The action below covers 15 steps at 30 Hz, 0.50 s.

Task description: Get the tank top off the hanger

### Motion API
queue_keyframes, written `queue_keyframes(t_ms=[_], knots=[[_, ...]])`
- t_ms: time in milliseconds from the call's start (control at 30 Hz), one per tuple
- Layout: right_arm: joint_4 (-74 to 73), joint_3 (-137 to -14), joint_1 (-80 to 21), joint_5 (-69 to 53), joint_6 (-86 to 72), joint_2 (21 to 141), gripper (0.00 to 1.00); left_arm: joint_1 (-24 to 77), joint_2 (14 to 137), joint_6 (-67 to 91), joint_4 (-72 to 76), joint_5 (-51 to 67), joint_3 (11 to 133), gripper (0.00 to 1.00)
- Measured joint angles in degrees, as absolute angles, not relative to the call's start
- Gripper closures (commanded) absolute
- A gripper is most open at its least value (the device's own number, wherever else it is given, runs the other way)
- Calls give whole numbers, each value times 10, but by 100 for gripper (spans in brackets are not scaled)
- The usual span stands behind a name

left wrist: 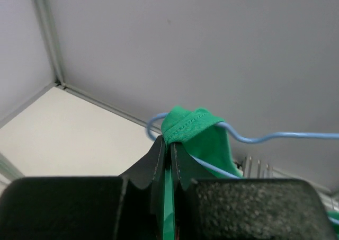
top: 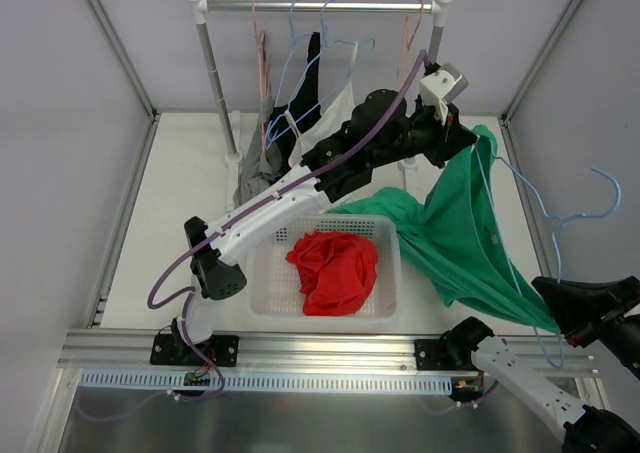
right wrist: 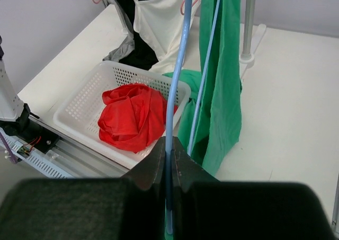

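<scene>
Two pincers closed, one on the tank top and one on its hanger

From the overhead view we see the left arm stretched across the tabletop [top: 180, 203], its left pincer [top: 463, 133] shut on the upper strap of the green tank top [top: 470, 233]. The garment hangs in the air at the right side, sloping down from that grip, and its lower folds drape near the far right corner of the white basket [top: 265, 273]. A red garment [top: 335, 268] lies bunched in the basket. The blue hanger [top: 575, 213] is threaded through the tank top, its hook pointing out to the right, and the right pincer [top: 545, 291] is closed on the wire low at the right edge. Behind, a white top [top: 335, 113] and a black garment [top: 312, 63] hang from the rail [top: 320, 6].

On the left wrist view we see the left pincer [left wrist: 170, 144] with its jaws pressed together on a fold of green strap [left wrist: 190, 121]. The blue hanger [left wrist: 275, 138] runs through that strap and off to the right.

On the right wrist view we see the right pincer [right wrist: 169, 144] clamped narrow on the blue hanger [right wrist: 177, 65], whose wire rises straight up. The green tank top [right wrist: 222, 65] hangs just beside the wire, above the tabletop [right wrist: 286, 102]. To the left sit the basket [right wrist: 90, 99] and the red garment [right wrist: 135, 115].
</scene>
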<state>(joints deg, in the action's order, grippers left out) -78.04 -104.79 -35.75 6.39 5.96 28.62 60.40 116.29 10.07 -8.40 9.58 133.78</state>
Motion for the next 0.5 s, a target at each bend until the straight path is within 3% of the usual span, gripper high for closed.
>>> queue_keyframes(t_ms=[200,500], knots=[[-790,-1077,-357,33,83,286,100,602,1167,142,-75,-33,1355,100],[-790,-1074,-357,-20,103,270,100,576,1188,187,-63,-63,1390,100]])
